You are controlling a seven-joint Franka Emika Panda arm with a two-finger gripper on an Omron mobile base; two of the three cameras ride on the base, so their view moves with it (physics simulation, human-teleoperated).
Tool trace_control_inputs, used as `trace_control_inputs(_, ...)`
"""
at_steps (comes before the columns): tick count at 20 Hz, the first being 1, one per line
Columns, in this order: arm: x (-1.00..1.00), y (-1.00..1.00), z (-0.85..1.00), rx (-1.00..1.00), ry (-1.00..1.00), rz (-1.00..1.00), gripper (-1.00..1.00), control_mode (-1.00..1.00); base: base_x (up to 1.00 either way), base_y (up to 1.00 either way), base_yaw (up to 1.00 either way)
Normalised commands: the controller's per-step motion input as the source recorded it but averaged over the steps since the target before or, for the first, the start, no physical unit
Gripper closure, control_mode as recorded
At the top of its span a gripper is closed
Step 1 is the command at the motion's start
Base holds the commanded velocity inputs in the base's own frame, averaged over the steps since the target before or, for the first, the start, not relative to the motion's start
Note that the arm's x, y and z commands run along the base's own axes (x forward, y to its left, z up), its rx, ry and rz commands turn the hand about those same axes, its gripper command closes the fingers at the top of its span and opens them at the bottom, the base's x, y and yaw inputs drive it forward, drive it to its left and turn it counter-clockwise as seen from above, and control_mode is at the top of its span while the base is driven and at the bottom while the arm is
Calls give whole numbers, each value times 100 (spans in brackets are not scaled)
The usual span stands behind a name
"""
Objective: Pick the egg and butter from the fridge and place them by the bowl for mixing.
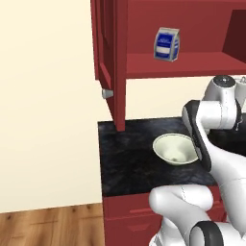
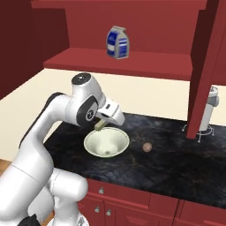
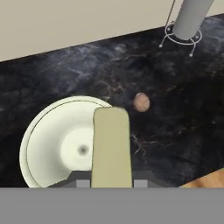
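Pincer is seen clamped on the pale yellow butter stick, held over the bowl on the dark counter; the egg is already set beside the bowl, so only the butter remains to be placed

A: The counter under the jaws looks like polished black stone, pale veins through it.

B: And the bowl below them? Smooth, glazed like ceramic, cream outside, greenish within.

A: The butter between the jaws is matt, pale yellow, no sheen. The egg just beyond is dull, speckled pinkish-tan.

B: The carton above looks like printed paper; the cupboards flat, painted dark red.
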Motion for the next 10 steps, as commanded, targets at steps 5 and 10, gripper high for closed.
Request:
trace_control_inputs(5,1,-38,-2,0,2,-41,100,-100,0,0,0)
trace_control_inputs(10,-8,-50,-4,10,14,-25,100,-100,0,0,0)
